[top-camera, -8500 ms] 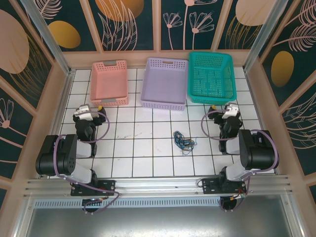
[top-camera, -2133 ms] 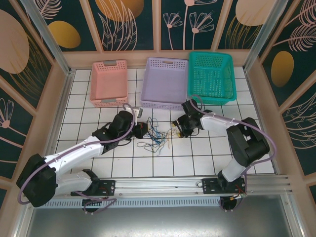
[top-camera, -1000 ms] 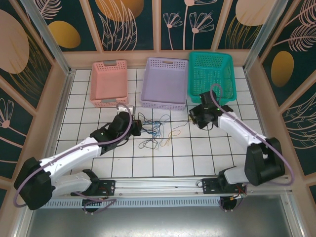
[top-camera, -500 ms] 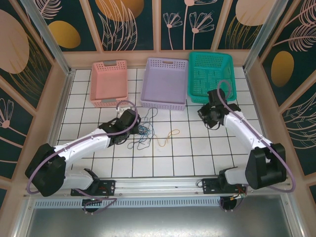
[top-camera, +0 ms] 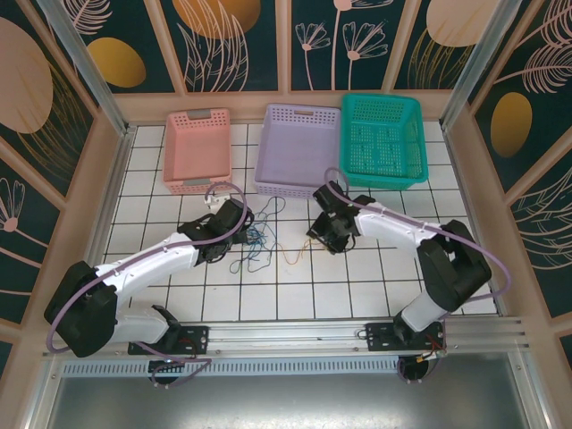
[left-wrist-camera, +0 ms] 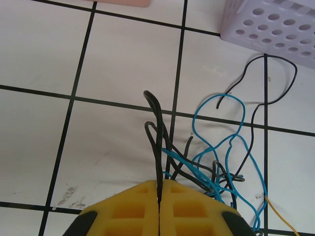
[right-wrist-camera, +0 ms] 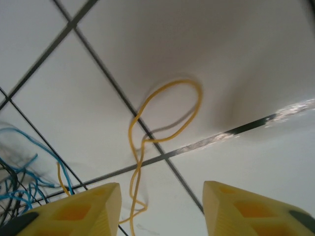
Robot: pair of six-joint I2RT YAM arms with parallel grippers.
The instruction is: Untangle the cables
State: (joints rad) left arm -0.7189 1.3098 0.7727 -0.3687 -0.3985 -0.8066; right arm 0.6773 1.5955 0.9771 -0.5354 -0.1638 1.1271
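On the white tiled table point(top-camera: 223, 295), the left pincer point(left-wrist-camera: 159, 196) clamps a black wire point(left-wrist-camera: 159, 142) from the cables point(top-camera: 255, 243); the right pincer point(right-wrist-camera: 161, 191) gapes over a yellow wire point(right-wrist-camera: 131, 135).

Left wrist view: my left gripper point(left-wrist-camera: 160, 196) is cut off by the bottom edge, so I get just the yellow fingertips point(left-wrist-camera: 133, 206). The black wire point(left-wrist-camera: 159, 147) vanishes into the seam between them. The blue wire point(left-wrist-camera: 244, 114) and the yellow wire point(left-wrist-camera: 278, 214) run off the bottom edge, ends unseen. The lavender basket point(left-wrist-camera: 270, 29) is clipped by the top-right corner.

Right wrist view: the right gripper point(right-wrist-camera: 161, 196) has its fingers point(right-wrist-camera: 246, 211) cropped at the bottom. The yellow wire drops out of frame between them. The blue wire at the left edge is blurred and cut off.

Top view: the cables point(top-camera: 257, 241) are too thin for me to tell which strand crosses which. I can't make out either gripper's jaws there.
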